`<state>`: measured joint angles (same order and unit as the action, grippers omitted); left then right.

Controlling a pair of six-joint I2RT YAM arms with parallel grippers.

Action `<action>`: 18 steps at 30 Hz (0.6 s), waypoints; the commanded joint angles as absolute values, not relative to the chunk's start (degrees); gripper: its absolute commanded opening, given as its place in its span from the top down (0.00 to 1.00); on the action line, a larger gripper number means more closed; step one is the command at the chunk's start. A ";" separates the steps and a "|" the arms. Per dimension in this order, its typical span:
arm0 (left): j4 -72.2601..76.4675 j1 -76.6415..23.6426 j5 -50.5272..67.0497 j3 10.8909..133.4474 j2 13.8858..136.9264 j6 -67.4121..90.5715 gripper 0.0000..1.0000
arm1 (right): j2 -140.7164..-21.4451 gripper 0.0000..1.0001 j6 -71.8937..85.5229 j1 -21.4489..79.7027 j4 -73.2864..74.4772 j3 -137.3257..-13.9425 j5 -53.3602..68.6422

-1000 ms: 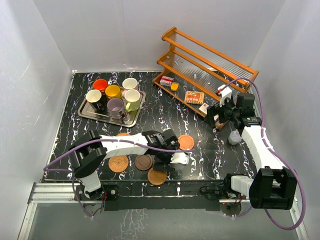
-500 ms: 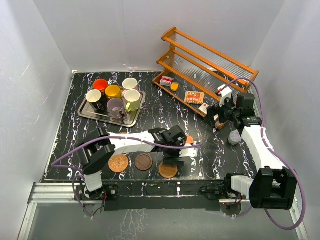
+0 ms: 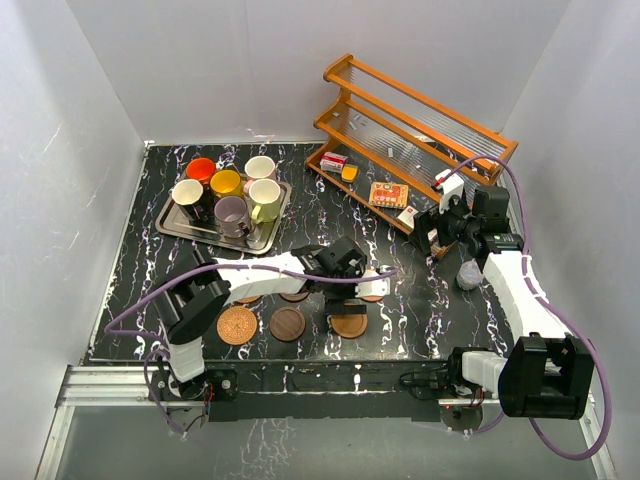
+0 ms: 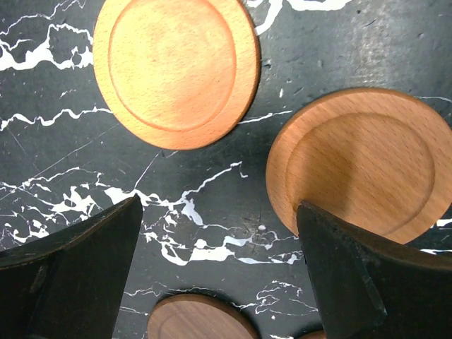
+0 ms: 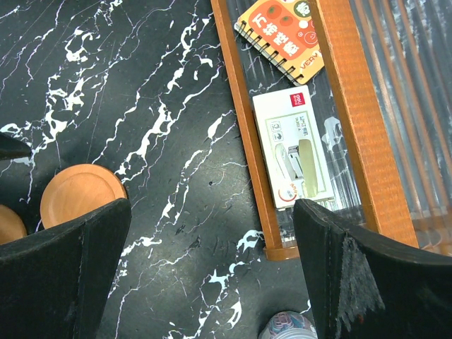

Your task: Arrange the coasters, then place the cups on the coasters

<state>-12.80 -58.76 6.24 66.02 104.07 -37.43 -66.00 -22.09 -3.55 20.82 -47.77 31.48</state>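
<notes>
Three coasters lie in a front row: woven tan (image 3: 237, 325), dark brown (image 3: 287, 323) and orange-brown (image 3: 349, 322). Another orange coaster (image 3: 374, 292) and a dark brown one (image 3: 293, 296) lie just behind, partly under my left arm. My left gripper (image 3: 352, 296) is open over bare table between the two orange coasters (image 4: 176, 67) (image 4: 364, 166), its right finger on the edge of the orange-brown one. Six cups, among them orange (image 3: 201, 169), lilac (image 3: 232, 212) and pale green (image 3: 265, 195), stand on the metal tray (image 3: 172, 226). My right gripper (image 3: 440, 226) hangs open and empty by the rack's near end (image 5: 212, 275).
A wooden rack (image 3: 410, 130) stands at the back right, with a notebook (image 5: 282, 32) and a white boxed stapler (image 5: 296, 145) on its lower shelf. A small translucent cup (image 3: 468, 272) sits near my right arm. White walls close in the table.
The orange-brown coaster slid right and back, away from the table edge. My left gripper went with it, staying open. The right arm has not moved.
</notes>
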 commanded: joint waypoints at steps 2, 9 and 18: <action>-17.84 -57.22 4.39 65.20 105.16 -40.56 0.11 | -65.19 0.02 -22.41 -3.95 18.81 -47.73 32.01; -20.96 -57.13 6.12 62.42 102.69 -41.77 0.11 | -65.16 0.02 -22.39 -3.92 18.76 -47.72 31.95; -22.25 -56.92 5.37 60.17 100.20 -41.75 0.11 | -65.23 0.02 -22.40 -3.93 18.81 -47.77 32.08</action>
